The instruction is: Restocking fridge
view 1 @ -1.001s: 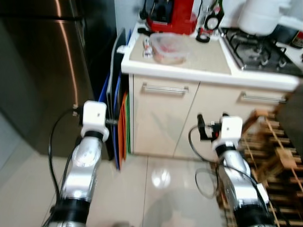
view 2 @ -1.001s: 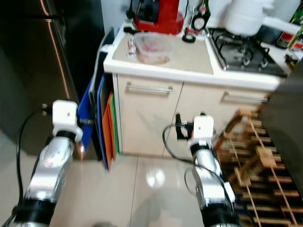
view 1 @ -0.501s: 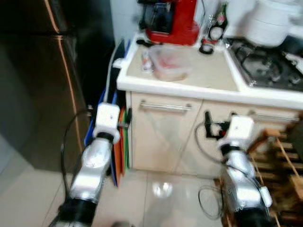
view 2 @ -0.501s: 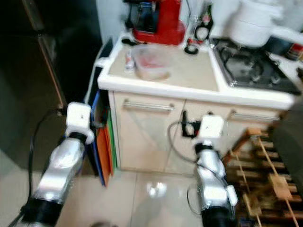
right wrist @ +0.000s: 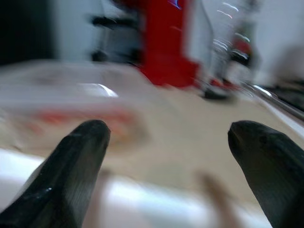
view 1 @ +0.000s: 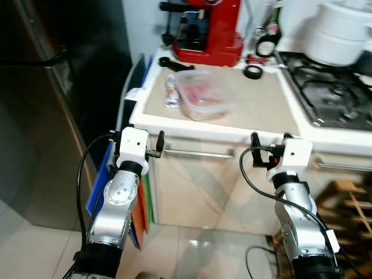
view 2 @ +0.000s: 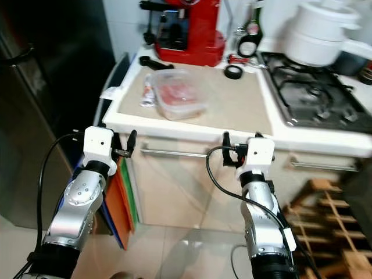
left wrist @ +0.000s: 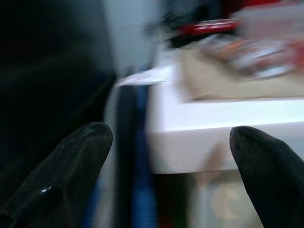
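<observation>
Clear plastic container [view 1: 204, 100] with red contents sits on the beige counter [view 1: 258, 99], near its front left corner, beside a small bottle [view 1: 170, 93] lying flat. Dark fridge [view 1: 40, 116] stands left of the cabinet. Left gripper [left wrist: 171, 161] and right gripper [right wrist: 168, 156] hang at the counter's front edge, each with fingers spread wide and holding nothing.

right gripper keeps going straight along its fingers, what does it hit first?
Likely the dark bottle or the red coffee machine at the back of the counter. The right gripper, open, points just over the counter edge, with the container off to the left and the red coffee machine behind. Depth is unclear; blurred.
</observation>
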Motion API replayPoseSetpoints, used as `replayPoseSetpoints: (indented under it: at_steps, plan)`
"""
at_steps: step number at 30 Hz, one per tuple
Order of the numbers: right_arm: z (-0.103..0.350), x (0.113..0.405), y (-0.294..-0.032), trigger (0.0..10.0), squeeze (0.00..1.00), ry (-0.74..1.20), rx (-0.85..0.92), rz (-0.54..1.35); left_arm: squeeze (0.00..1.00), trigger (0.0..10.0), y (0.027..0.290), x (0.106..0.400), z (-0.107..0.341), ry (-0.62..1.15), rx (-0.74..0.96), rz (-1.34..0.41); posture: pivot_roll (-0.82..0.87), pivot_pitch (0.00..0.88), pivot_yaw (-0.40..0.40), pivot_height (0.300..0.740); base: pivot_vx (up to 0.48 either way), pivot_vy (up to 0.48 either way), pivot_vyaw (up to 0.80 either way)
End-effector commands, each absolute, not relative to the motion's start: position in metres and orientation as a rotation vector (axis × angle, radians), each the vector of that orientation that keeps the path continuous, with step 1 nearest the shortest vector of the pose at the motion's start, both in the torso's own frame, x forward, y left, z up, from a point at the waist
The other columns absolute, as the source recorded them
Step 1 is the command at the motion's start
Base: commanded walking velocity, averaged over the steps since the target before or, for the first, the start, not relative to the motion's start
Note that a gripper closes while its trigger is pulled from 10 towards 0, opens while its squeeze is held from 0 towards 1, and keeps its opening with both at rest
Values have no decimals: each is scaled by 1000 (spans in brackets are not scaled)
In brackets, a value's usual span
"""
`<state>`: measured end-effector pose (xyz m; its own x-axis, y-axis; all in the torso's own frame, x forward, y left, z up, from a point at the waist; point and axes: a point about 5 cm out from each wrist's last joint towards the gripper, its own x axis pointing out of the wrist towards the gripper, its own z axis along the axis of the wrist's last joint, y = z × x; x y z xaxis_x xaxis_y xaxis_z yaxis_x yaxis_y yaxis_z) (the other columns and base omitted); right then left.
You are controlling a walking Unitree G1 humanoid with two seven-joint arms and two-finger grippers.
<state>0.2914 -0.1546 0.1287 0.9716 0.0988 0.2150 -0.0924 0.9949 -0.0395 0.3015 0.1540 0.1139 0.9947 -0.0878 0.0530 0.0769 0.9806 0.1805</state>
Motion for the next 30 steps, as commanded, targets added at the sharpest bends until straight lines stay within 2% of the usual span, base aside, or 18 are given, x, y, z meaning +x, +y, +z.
replayPoseSetpoints:
  at_steps: [1,7,12,17,19,30]
  plan:
    - [136,288,-168,10000,0,-233,-59,67,0,10000,147,300,115,-72,157,-105,141,16,-34,732,0,0,0]
    - [152,286,-175,10000,0,-275,-84,22,0,10000,142,298,113,-66,151,-121,130,20,-36,732,0,0,0]
    - [158,290,-174,10000,0,-275,-141,63,0,10000,142,298,113,-62,152,-125,130,24,-35,732,0,0,0]
    - [159,301,-174,10000,0,-218,-303,250,0,10000,141,297,111,-58,155,-127,132,24,-38,732,0,0,0]
    - [157,309,-175,10000,0,-182,-448,326,0,10000,141,297,111,-58,155,-128,133,21,-40,732,0,0,0]
    - [155,333,-164,10000,0,-174,-721,436,0,10000,139,300,113,-64,154,-123,148,14,-52,732,0,0,0]
